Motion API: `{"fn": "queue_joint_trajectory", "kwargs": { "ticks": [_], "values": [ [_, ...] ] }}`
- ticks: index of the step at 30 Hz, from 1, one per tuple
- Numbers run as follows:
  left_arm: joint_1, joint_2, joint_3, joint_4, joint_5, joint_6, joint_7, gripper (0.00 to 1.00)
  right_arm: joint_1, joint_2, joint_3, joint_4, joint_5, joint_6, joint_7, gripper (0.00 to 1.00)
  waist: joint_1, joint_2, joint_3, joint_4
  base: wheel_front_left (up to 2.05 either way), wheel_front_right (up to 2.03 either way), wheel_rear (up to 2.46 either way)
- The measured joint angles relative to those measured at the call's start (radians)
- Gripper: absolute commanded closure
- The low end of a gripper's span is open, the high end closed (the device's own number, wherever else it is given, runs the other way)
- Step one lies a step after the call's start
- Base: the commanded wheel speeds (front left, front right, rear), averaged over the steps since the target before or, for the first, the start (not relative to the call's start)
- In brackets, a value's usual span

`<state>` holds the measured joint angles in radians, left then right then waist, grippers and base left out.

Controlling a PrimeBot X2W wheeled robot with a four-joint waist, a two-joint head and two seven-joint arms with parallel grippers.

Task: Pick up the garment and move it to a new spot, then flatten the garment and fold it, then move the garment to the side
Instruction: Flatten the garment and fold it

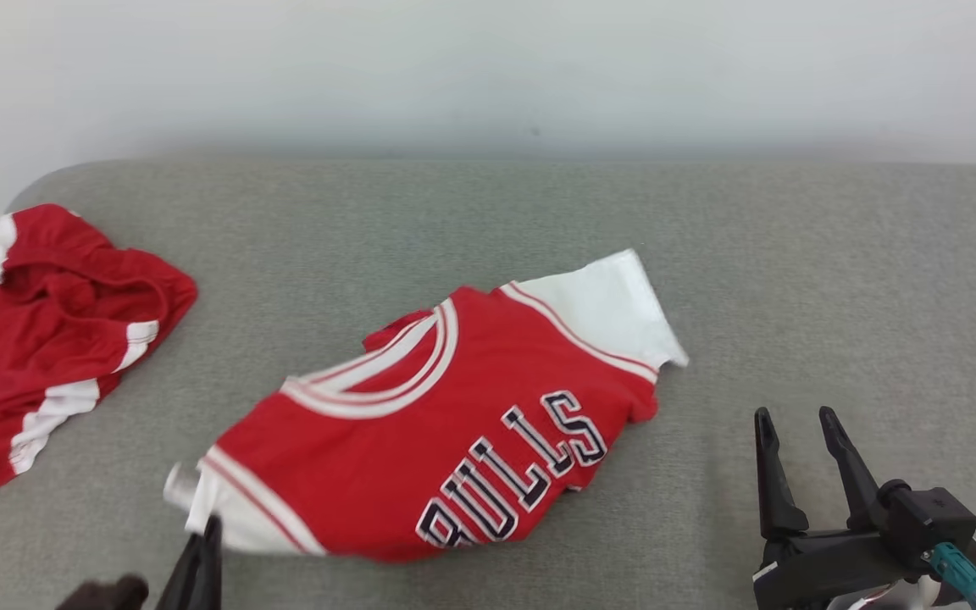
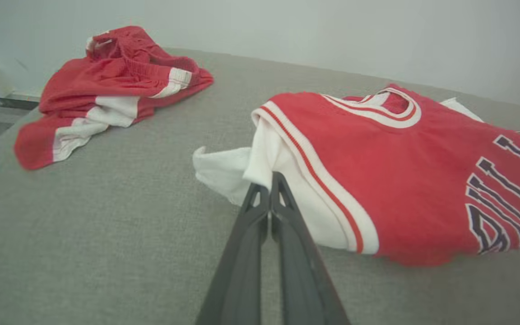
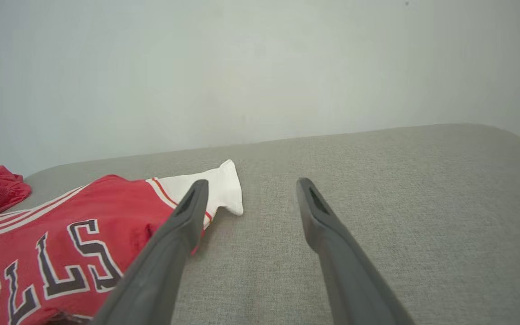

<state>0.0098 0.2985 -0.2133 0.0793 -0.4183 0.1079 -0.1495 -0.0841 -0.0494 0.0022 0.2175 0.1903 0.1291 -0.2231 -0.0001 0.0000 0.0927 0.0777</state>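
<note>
Garment [image 1: 446, 440] sleeve pinched in the left gripper [image 2: 270, 180], jaws together; right gripper [image 1: 795, 415] jaws spread.

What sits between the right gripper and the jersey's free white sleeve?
Nothing visible: only bare grey cushion separates the open right gripper from that sleeve. The left gripper is shut on the jersey at its other sleeve.
</note>
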Motion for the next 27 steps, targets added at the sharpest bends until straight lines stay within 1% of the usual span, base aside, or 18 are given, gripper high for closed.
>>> {"fn": "queue_joint_trajectory", "kwargs": {
  "ticks": [3, 5, 11, 14, 16, 17, 18, 21, 25, 27],
  "values": [
    [0.099, -0.010, 0.013, -0.015, -0.019, 0.030, 0.001, 1.00, 0.000, 0.000, 0.001, 0.000, 0.000, 0.000, 0.002, 0.00, 0.0000, 0.0000, -0.004, 0.027, 0.00, 0.00, 0.00],
    [0.121, -0.016, 0.012, -0.011, -0.025, 0.033, 0.001, 1.00, 0.000, 0.000, 0.002, -0.001, -0.002, 0.000, 0.003, 0.00, 0.0000, 0.0000, -0.004, 0.033, 0.00, 0.00, 0.00],
    [0.117, -0.027, 0.007, -0.002, -0.043, 0.032, -0.004, 1.00, -0.001, 0.000, 0.003, -0.001, -0.008, 0.000, 0.012, 0.00, 0.0000, 0.0000, -0.007, 0.026, 0.00, 0.00, 0.00],
    [0.100, -0.025, 0.007, -0.001, -0.043, 0.028, -0.007, 1.00, -0.003, 0.000, 0.006, 0.000, -0.008, 0.000, 0.013, 0.00, 0.0001, 0.0000, -0.009, 0.011, 0.00, 0.00, 0.00],
    [0.095, -0.027, 0.013, 0.002, -0.049, 0.033, -0.010, 1.00, -0.002, 0.000, 0.005, 0.001, -0.008, 0.000, 0.013, 0.00, 0.0000, 0.0001, -0.010, 0.003, 0.00, 0.00, 0.00],
    [0.095, -0.028, 0.017, 0.003, -0.047, 0.044, -0.020, 0.02, -0.001, 0.000, 0.004, 0.001, -0.008, 0.000, 0.013, 0.00, 0.0000, 0.0000, -0.011, -0.001, 0.00, 0.00, 0.00],
    [0.095, -0.026, 0.020, 0.003, -0.043, 0.051, -0.023, 0.00, 0.000, 0.000, 0.003, 0.001, -0.008, 0.000, 0.013, 0.00, 0.0000, 0.0000, -0.012, -0.005, 0.00, 0.00, 0.00],
    [0.087, -0.019, 0.036, -0.009, -0.029, 0.059, -0.055, 0.00, 0.002, 0.000, 0.001, 0.001, -0.008, 0.000, 0.013, 0.00, 0.0000, 0.0000, -0.013, -0.016, 0.00, 0.00, 0.00],
    [0.033, 0.014, 0.066, -0.041, 0.004, 0.064, -0.084, 0.00, -0.001, 0.000, 0.006, 0.002, -0.008, 0.000, 0.013, 0.00, 0.0000, 0.0000, -0.011, -0.030, 0.00, 0.00, 0.00],
    [-0.009, 0.037, 0.064, -0.052, 0.016, 0.054, -0.085, 0.00, -0.006, 0.000, 0.009, 0.003, -0.007, 0.000, 0.013, 0.00, 0.0000, 0.0001, -0.008, -0.039, 0.00, 0.00, 0.00]
  ]
}}
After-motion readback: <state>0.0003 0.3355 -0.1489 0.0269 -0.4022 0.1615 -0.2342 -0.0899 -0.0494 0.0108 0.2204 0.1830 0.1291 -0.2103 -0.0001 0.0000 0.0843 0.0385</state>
